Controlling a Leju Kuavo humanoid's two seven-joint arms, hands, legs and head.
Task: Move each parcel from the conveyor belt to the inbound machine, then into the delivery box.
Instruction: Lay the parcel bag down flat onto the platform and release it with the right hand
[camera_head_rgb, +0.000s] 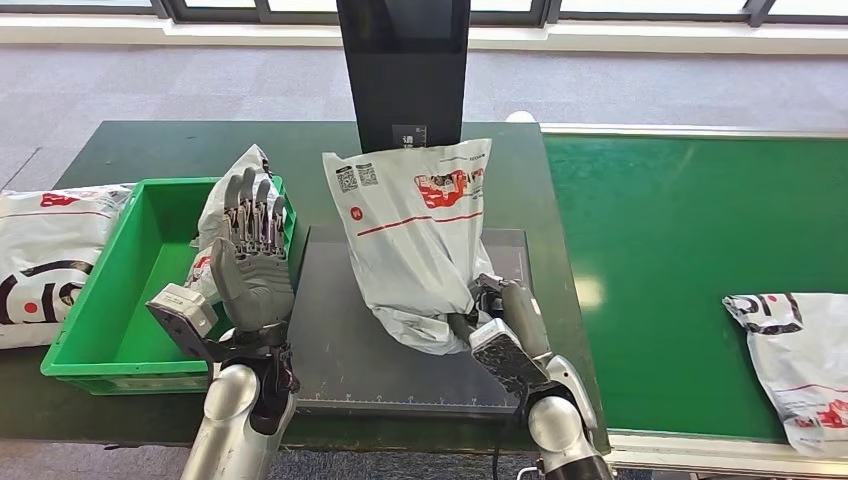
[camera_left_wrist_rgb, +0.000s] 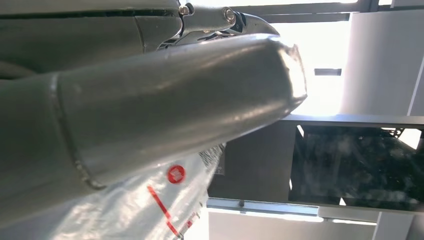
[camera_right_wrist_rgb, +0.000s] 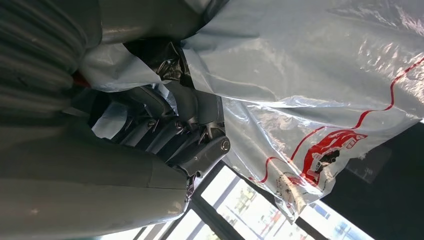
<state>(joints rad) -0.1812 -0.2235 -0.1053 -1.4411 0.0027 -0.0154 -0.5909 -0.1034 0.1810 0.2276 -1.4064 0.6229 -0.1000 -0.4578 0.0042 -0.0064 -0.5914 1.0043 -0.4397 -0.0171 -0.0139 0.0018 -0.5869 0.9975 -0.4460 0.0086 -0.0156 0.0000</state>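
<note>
A white plastic parcel (camera_head_rgb: 415, 235) with red print is held tilted above the dark grey inbound machine plate (camera_head_rgb: 330, 350), in front of its black upright screen (camera_head_rgb: 405, 70). My right hand (camera_head_rgb: 495, 320) grips the parcel's lower corner; the bag (camera_right_wrist_rgb: 310, 90) is bunched around my fingers (camera_right_wrist_rgb: 185, 135). My left hand (camera_head_rgb: 252, 250) is raised, fingers straight and apart, holding nothing, between the plate and the green delivery box (camera_head_rgb: 120, 330). The thick grey thumb (camera_left_wrist_rgb: 165, 100) looms close in the left wrist view, with the parcel (camera_left_wrist_rgb: 150, 205) beyond it. Another parcel (camera_head_rgb: 225, 215) lies in the box.
The green conveyor belt (camera_head_rgb: 680, 230) runs on the right, with one more white parcel (camera_head_rgb: 800, 350) near its front edge. A further parcel (camera_head_rgb: 45, 255) lies on the dark table left of the box. Grey carpet and windows are behind.
</note>
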